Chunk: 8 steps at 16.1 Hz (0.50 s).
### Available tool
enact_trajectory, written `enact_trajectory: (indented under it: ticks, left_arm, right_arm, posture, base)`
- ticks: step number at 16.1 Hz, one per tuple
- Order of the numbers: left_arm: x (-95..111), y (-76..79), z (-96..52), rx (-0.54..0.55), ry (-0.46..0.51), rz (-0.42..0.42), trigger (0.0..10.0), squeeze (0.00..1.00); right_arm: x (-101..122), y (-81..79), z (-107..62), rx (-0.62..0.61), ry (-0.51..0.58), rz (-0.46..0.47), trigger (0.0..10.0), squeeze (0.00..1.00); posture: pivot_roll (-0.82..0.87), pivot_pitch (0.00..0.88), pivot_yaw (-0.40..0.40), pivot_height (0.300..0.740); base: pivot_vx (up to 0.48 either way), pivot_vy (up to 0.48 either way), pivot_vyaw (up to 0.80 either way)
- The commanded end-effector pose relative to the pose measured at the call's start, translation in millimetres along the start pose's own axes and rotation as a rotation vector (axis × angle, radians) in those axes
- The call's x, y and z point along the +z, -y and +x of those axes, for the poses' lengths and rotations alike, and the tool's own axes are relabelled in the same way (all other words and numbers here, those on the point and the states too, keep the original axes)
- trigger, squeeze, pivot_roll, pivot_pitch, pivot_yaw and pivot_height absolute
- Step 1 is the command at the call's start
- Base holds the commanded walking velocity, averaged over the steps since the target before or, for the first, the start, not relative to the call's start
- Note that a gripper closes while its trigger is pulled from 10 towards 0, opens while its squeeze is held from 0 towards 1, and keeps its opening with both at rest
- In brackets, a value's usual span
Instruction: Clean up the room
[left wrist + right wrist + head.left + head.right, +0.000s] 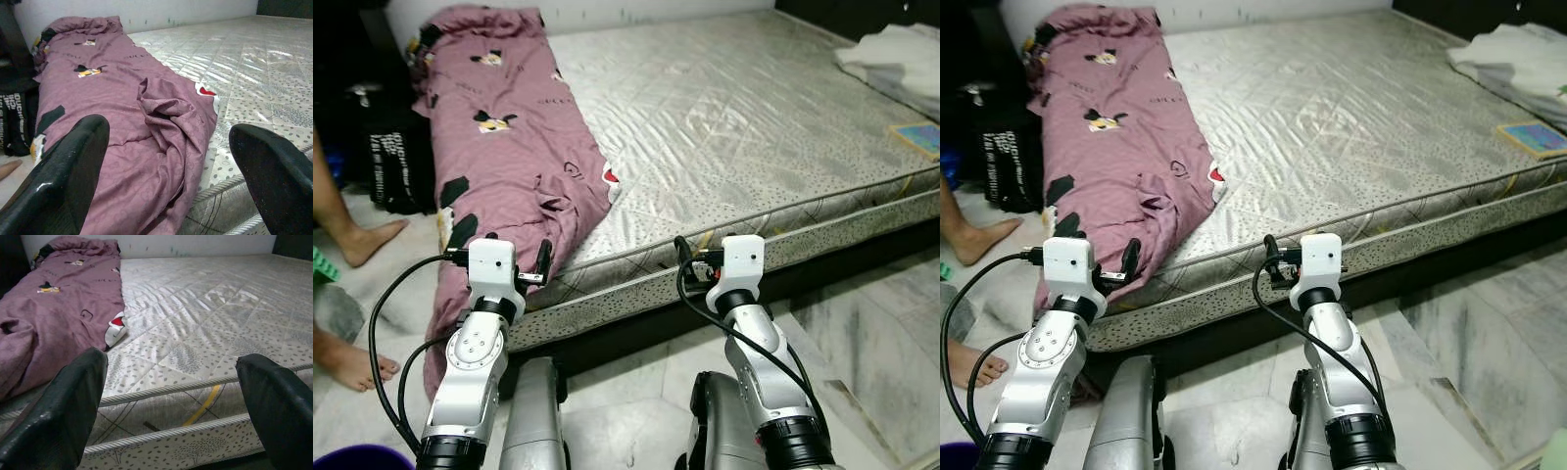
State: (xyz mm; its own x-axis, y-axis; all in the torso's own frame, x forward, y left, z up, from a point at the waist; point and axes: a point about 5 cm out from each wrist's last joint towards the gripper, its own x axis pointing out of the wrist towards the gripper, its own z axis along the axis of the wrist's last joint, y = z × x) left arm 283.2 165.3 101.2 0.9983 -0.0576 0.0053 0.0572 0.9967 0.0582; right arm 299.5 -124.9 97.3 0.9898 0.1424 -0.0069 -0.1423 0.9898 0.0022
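A purple blanket [504, 147] with cartoon prints lies bunched along the left side of a bare quilted mattress [734, 117], and its near end hangs over the edge toward the floor. My left gripper [166, 166] is open, held low in front of the blanket's hanging end [161, 147] and apart from it; its two black fingers [462, 233] show in the eye views. My right gripper [171, 396] is open too, facing the mattress's front edge [195, 391] with nothing between its fingers.
A person's bare feet [362, 240] stand on the marble floor at the left. A black bag [396, 166] leans by the bed. White cloth [896, 54] and a blue book [920, 137] lie at the mattress's far right. A purple tub rim [357, 457] shows at the bottom left.
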Motion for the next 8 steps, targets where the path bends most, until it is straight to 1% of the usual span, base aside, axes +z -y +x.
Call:
enact_trajectory:
  ticks: [1,7,8]
  left_arm:
    - [1.6,-2.9,1.6,0.007,-0.001,-0.001,10.0,0.00]
    - [1.8,-0.9,1.7,-0.001,-0.001,-0.005,10.0,0.00]
    - [1.4,0.3,2.2,-0.002,-0.007,-0.003,10.0,0.00]
  right_arm:
    - [3.4,-1.4,2.4,-0.001,0.004,0.000,10.0,0.00]
    - [2.6,-2.4,2.0,0.003,-0.001,-0.004,10.0,0.00]
    - [2.6,-2.7,2.0,0.006,-0.001,-0.010,10.0,0.00]
  posture:
    - [0.01,0.042,0.026,0.534]
    - [0.01,0.042,0.026,0.534]
    - [0.01,0.041,0.026,0.534]
  base:
    - [0.326,0.000,0.00]
    - [0.334,0.000,0.00]
    - [0.000,0.000,0.00]
